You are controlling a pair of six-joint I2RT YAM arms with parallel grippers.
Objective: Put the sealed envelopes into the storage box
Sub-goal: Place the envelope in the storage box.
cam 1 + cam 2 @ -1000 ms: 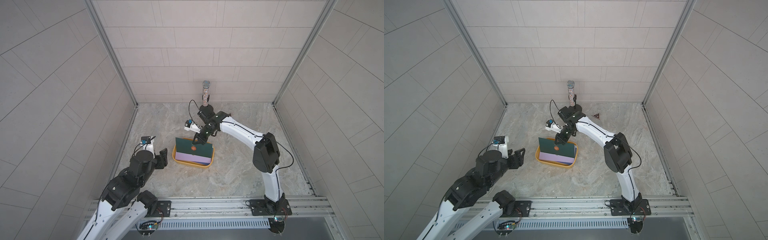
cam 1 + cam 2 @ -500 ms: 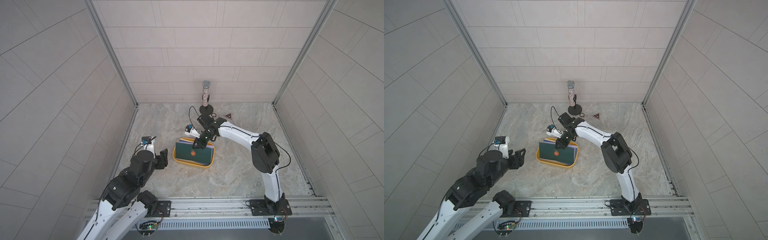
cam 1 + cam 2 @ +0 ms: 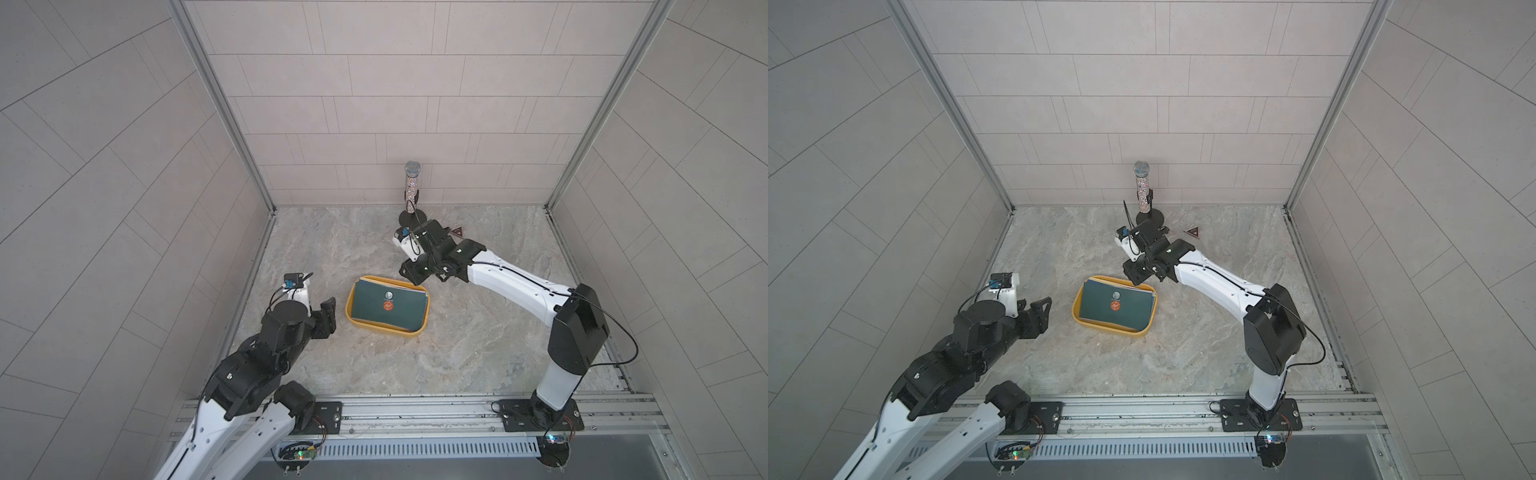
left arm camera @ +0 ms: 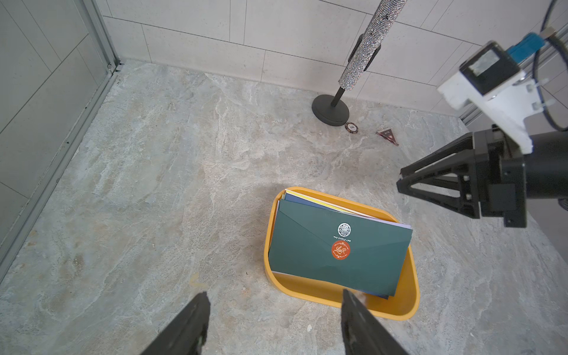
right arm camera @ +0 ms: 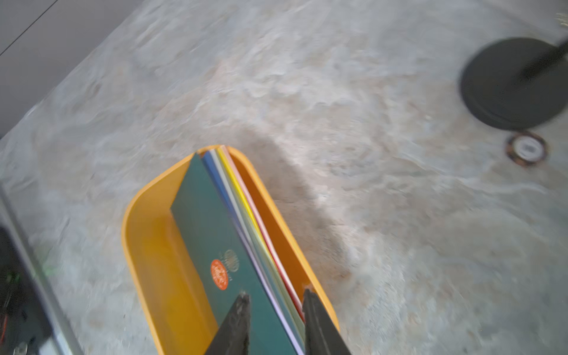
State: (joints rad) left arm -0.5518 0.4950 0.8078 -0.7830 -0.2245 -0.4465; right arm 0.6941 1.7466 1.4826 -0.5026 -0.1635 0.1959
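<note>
At worktop (image 3: 457, 357) centre, sealed envelopes (image 3: 388, 309) stacked inside storage box (image 3: 384, 331), dark green one uppermost with orange seal, right tool (image 3: 405, 272) just above box's rear edge, jaws slightly parted, gripping nothing, left tool (image 4: 274, 293) beside box, jaws spread, empty

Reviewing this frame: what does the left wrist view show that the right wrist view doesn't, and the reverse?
Left wrist only: the right gripper from outside, apart from the storage box; the open left gripper; the small dark triangular piece; the glittery pole. Right wrist only: the right gripper's fingers standing apart; the sealed envelopes edge-on, with pink and red layers. Both: storage box, dark green envelope with orange seal, black stand base, round token.
</note>
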